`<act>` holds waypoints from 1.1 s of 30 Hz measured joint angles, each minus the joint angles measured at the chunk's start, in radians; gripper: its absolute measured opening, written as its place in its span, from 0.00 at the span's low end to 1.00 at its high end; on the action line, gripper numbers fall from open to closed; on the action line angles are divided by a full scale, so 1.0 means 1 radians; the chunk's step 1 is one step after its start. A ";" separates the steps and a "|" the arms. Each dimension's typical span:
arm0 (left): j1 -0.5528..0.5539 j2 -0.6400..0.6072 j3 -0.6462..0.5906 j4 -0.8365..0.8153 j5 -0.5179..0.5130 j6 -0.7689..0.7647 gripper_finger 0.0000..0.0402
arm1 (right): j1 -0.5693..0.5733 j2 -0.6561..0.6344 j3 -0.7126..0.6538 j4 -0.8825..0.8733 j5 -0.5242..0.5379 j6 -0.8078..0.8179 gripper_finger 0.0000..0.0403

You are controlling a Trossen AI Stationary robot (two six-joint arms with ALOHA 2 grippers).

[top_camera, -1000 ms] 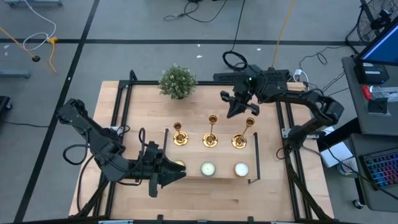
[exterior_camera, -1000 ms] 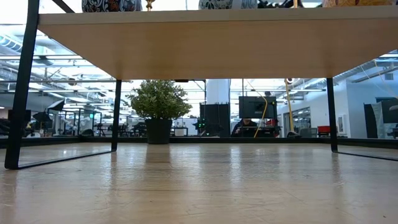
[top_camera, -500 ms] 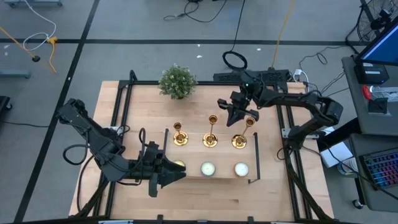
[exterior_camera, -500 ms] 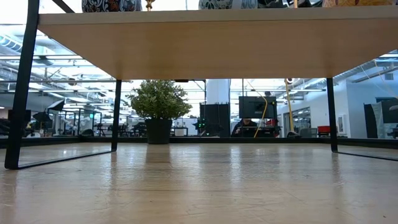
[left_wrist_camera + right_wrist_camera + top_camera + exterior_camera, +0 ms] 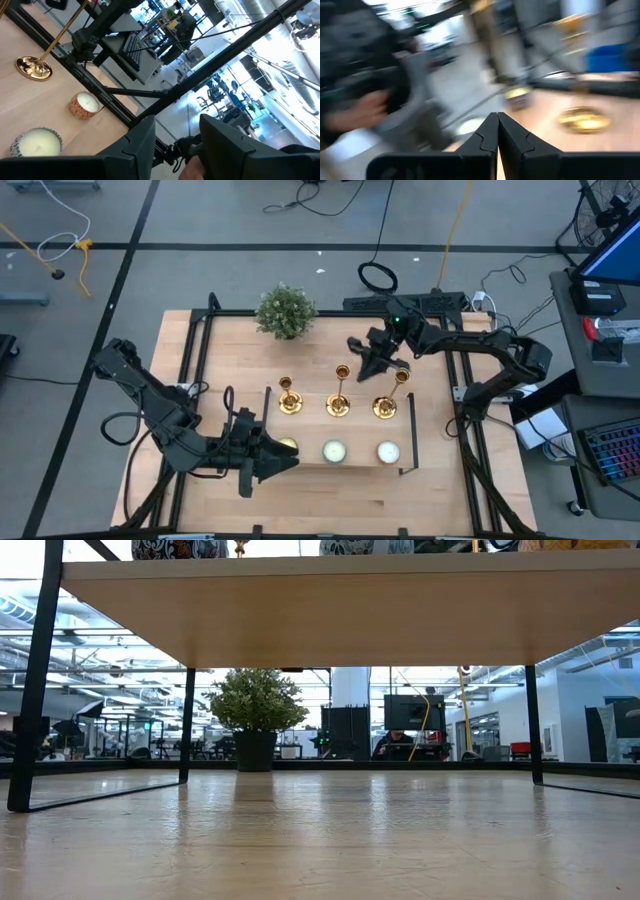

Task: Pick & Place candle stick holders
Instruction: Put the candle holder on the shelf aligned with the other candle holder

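Note:
Three gold candle stick holders (image 5: 289, 398), (image 5: 339, 395), (image 5: 388, 400) stand in a row by their round bases on a raised wooden shelf (image 5: 365, 430). My right gripper (image 5: 368, 366) is shut and hovers level just beyond the row, between the tops of the middle and right holders. Its blurred wrist view shows the shut fingers (image 5: 497, 132) and a gold base (image 5: 582, 120). My left gripper (image 5: 292, 461) waits open at the shelf's near left corner, with nothing between its fingers (image 5: 142, 145). One holder's base (image 5: 32, 67) shows in the left wrist view.
Three round candles (image 5: 287, 445), (image 5: 334, 450), (image 5: 388, 451) stand on the shelf in front of the holders. A bushy green plant (image 5: 285, 310) stands at the far edge. The shelf's black legs (image 5: 35, 690) and underside (image 5: 320, 620) fill the low view.
My right gripper has moved a little toward the table's front, staying shut and level, its fingers still between the right and middle holders. The holders have not moved.

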 joint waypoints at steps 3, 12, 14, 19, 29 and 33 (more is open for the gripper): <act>0.000 0.000 0.000 0.000 0.000 0.004 0.40 | -0.033 -0.020 0.000 0.025 0.187 -0.008 0.00; 0.004 0.000 0.000 0.001 -0.001 0.007 0.40 | -0.123 -0.230 0.000 -0.151 1.055 -0.070 0.00; 0.004 0.000 0.000 0.000 -0.001 0.007 0.40 | -0.121 -0.307 0.000 -0.262 1.240 -0.100 0.00; 0.004 0.000 0.000 0.001 -0.001 0.020 0.40 | -0.069 -0.506 0.000 -0.502 1.584 -0.130 0.00; 0.004 0.000 0.000 0.001 0.009 0.035 0.40 | 0.127 -0.833 0.001 -0.820 1.706 -0.046 0.00; -0.001 0.000 0.000 0.002 0.019 0.034 0.40 | 0.199 -0.909 0.001 -0.973 1.556 -0.037 0.00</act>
